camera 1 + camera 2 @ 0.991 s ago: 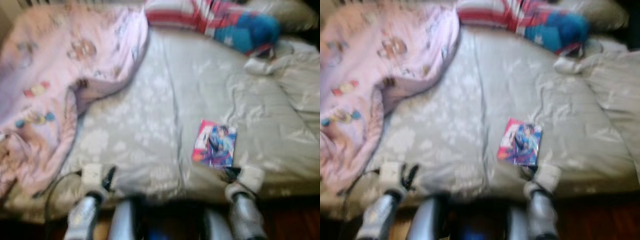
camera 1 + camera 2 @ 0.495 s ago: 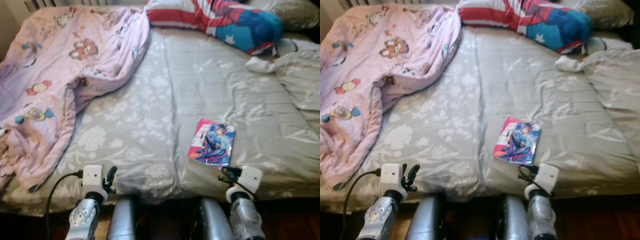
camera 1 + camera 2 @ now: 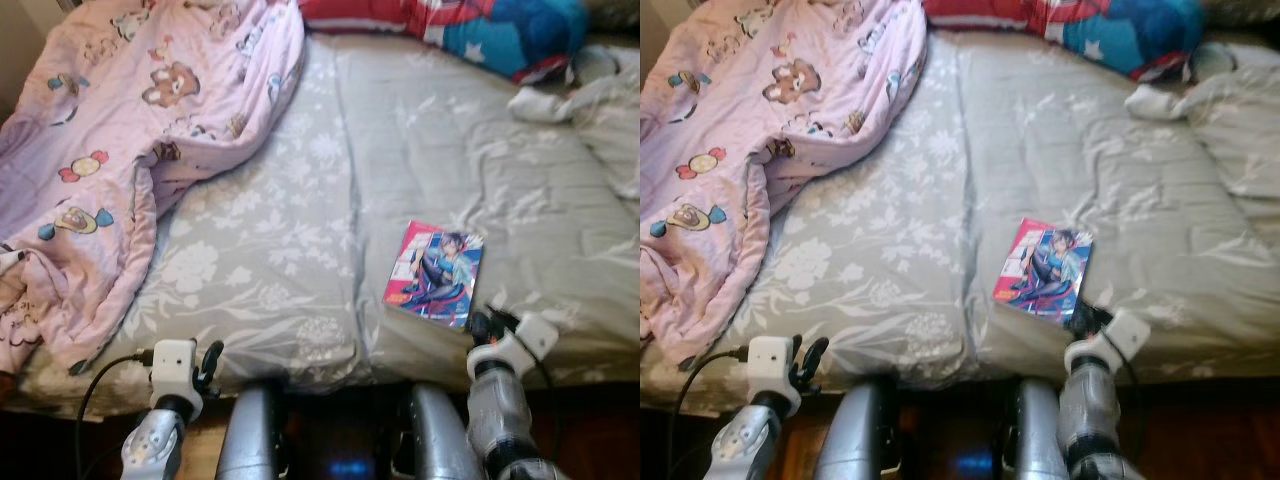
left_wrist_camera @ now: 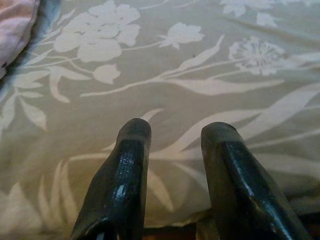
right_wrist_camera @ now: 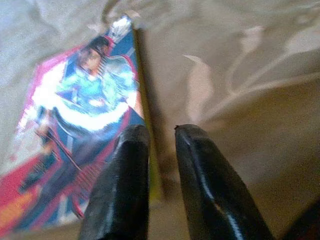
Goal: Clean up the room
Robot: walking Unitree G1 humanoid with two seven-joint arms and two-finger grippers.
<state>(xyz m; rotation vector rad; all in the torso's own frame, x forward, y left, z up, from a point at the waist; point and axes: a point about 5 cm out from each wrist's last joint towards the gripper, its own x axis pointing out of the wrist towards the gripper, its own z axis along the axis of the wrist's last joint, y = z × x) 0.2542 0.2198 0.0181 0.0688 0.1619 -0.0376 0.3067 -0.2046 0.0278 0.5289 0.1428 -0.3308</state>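
The right tool (image 5: 155,132), fingers slightly parted and empty, hovers at the comic book's (image 3: 436,273) near corner.

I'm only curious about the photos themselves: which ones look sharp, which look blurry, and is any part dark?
Left eye view: fairly sharp, evenly lit; dark only below the grey floral bedspread. Right wrist view: the glossy colourful comic book is smeared and soft, with pale glare. Left wrist view: the left pincer is crisp, with small highlights on its black fingers.
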